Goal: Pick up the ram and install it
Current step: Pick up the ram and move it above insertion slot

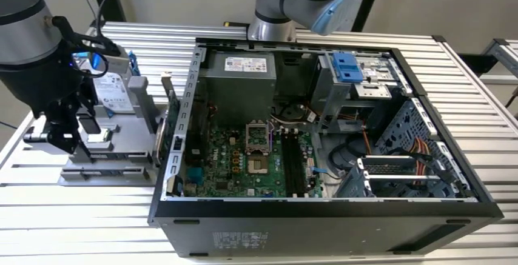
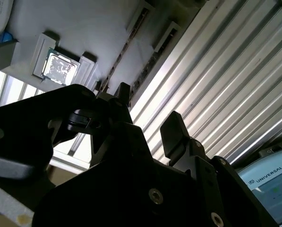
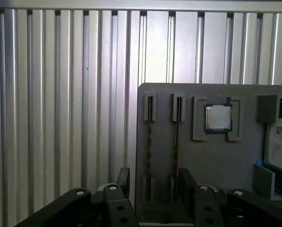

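You have gripper (image 3: 155, 189) spread wide, nothing between fingers (image 3: 123, 182). Ram (image 3: 149, 142) stands on edge in narrow slot of grey holder (image 3: 216, 165), not yet picked. Second thin stick (image 3: 177, 142) in slot just beside. Processor chip (image 3: 218, 117) sits in own recess near slots, hard drive (image 3: 277, 146) beyond it. In exterior view, arm (image 1: 33, 53) hangs over holder, at exterior view's left of open computer case (image 1: 324, 222) on slatted table (image 1: 81, 228).

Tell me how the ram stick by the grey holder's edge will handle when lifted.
Probably stiff and light: the ram stick shows as a thin, straight edge standing in a slot of the grey holder. Likely fragile: pinch its flat faces gently. On edge, it may bind or tip if the open gripper pulls askew.
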`<state>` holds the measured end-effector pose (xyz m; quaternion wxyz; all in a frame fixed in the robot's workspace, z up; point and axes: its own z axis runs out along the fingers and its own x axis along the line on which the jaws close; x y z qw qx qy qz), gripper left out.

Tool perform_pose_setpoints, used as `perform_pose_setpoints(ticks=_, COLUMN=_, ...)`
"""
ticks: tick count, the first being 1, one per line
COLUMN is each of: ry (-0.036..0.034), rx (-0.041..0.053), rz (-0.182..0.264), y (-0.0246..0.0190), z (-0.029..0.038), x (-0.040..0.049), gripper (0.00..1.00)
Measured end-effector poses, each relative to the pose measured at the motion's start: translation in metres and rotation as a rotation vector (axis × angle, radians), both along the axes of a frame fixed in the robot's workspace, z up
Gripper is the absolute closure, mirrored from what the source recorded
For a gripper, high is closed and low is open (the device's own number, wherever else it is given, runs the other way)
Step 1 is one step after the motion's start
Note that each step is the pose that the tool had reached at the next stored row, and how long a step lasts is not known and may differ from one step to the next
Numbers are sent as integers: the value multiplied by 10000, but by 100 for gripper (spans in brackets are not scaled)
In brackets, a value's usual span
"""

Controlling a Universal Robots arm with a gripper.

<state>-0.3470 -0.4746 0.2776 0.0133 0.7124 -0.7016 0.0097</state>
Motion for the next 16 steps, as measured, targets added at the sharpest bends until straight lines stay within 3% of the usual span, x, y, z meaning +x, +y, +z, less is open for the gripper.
perform_pose_setpoints(ticks=11, ry=0, rx=17, rz=-7, y=-8, z=-109, x=8, gripper=0)
perform_pose_setpoints(ticks=16, ry=0, rx=164, rz=-10, y=-22, z=-134, x=8, gripper=0)
